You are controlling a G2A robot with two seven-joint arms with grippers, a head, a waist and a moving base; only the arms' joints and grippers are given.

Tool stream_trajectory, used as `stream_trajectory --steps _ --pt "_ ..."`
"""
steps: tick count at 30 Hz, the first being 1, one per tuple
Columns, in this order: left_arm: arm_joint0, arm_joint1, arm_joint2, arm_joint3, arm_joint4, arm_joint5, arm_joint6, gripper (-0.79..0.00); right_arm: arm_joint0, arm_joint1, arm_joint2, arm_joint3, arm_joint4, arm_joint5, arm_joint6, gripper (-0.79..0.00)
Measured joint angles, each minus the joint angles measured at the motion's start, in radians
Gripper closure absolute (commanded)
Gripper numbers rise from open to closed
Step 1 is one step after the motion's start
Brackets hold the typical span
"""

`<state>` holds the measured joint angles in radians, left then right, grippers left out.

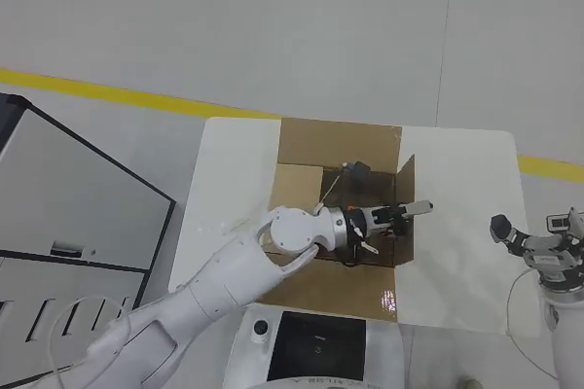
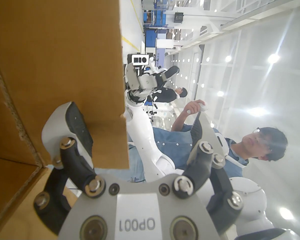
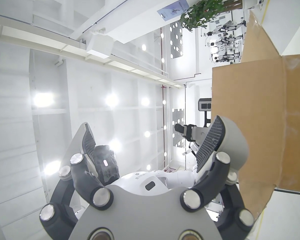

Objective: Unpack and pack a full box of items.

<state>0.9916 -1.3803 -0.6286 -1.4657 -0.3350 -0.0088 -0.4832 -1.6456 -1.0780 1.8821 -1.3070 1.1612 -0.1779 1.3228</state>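
The open cardboard box (image 1: pixel 321 277) stands in the middle of the white table (image 1: pixel 457 224). My left gripper (image 1: pixel 404 222) is at the box's right side, open. In the left wrist view, the left gripper (image 2: pixel 136 111) has the edge of the upright box flap (image 2: pixel 65 51) between its fingers, with one pad (image 2: pixel 77 126) against the cardboard. A small dark item (image 1: pixel 358 170) lies in the far part of the box. My right gripper (image 1: pixel 541 226) is held past the table's right edge, open and empty. In the right wrist view, the right gripper (image 3: pixel 152 123) faces the box (image 3: pixel 252 126).
A grey cabinet (image 1: pixel 58 194) stands on the floor left of the table. A yellow line (image 1: pixel 97 92) crosses the floor behind it. Bare tabletop lies on both sides of the box, wider on the right.
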Motion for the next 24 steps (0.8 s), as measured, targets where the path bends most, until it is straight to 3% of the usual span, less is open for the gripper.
stream_trajectory --steps 5,10,17,24 --pt "-0.008 -0.046 0.091 0.088 -0.024 -0.030 0.006 -0.785 -0.016 0.000 0.033 -0.007 0.008 0.001 -0.002 -0.785" --pt "-0.025 -0.076 0.123 0.141 -0.022 -0.039 0.016 -0.785 -0.031 -0.004 0.013 -0.029 -0.035 -0.008 -0.004 -0.785" --pt "-0.042 -0.089 0.093 0.198 -0.019 -0.030 0.032 -0.785 -0.028 -0.015 -0.084 -0.065 -0.153 -0.025 -0.053 -0.785" --pt "-0.027 -0.082 0.029 0.190 -0.037 -0.004 0.033 -0.785 0.005 -0.016 -0.145 -0.033 -0.294 -0.034 -0.126 -0.785"
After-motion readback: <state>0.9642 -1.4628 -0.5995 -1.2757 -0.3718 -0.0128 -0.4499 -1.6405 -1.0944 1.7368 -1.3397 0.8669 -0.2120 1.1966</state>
